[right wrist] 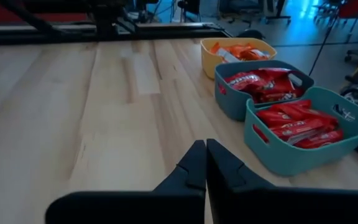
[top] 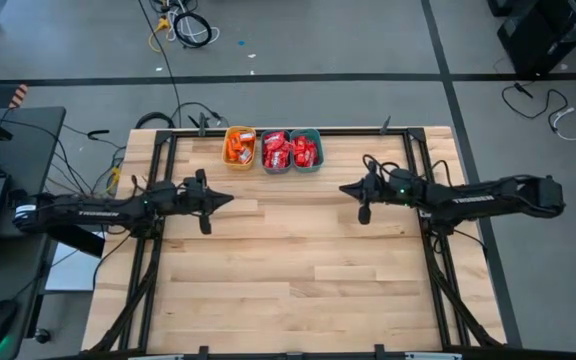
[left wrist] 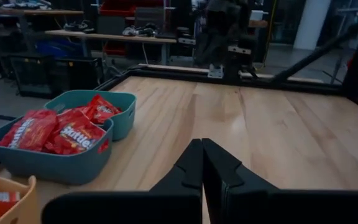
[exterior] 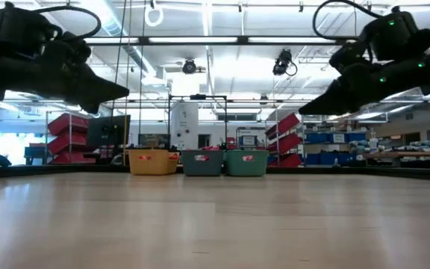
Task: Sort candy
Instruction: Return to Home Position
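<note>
High view shows me the candy (top: 290, 152) sorted in three bins (top: 320, 150) at the table's (top: 298, 270) 12 o'clock edge. The left gripper (top: 230, 199) and right gripper (top: 343, 187), both pinched together and empty, hover at its 7 and 4 o'clock, about equally near.

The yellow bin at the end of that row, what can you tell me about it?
The yellow bin is a small open-topped tub, plastic by its look, with rounded corners and a slot in its near wall. It stands upright on the wooden table at its far edge, on the left arm's end of a row of three, close beside a blue-grey bin. Orange-and-white candy packets lie inside.
</note>
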Available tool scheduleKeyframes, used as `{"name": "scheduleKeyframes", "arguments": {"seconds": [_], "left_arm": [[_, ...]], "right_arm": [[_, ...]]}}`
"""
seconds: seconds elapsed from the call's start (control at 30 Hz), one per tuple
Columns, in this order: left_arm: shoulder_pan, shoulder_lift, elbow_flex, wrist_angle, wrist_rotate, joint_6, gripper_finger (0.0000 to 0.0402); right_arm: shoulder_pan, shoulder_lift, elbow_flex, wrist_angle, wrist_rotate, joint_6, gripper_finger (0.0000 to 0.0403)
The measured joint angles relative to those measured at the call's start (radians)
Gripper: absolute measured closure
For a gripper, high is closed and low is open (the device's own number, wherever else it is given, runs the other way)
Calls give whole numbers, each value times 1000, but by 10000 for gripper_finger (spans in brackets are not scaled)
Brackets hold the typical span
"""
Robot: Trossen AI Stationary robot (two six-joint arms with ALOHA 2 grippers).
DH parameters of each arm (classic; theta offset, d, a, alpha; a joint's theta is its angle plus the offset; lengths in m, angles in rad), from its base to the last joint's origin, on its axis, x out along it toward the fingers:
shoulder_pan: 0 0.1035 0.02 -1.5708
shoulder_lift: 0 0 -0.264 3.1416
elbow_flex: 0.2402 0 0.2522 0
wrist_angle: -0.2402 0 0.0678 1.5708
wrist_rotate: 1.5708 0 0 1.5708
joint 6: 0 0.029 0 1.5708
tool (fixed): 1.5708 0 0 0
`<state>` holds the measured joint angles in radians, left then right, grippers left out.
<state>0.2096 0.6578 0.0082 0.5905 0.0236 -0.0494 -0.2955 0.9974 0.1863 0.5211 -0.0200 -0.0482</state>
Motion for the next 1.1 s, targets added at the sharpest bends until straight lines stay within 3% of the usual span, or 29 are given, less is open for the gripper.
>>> {"name": "scheduleKeyframes", "arguments": {"seconds": [0.33, 0.97, 1.1], "left_arm": [[0, -188, 0, -164, -64, 22, 401], [0, -643, -1, -550, -107, 42, 396], [0, -658, -1, -568, -104, 48, 396]], "right_arm": [[-2, -183, -176, 58, 0, 28, 403], [-2, -512, -180, -234, -3, 18, 403], [10, -617, -180, -309, -3, 22, 403]]}}
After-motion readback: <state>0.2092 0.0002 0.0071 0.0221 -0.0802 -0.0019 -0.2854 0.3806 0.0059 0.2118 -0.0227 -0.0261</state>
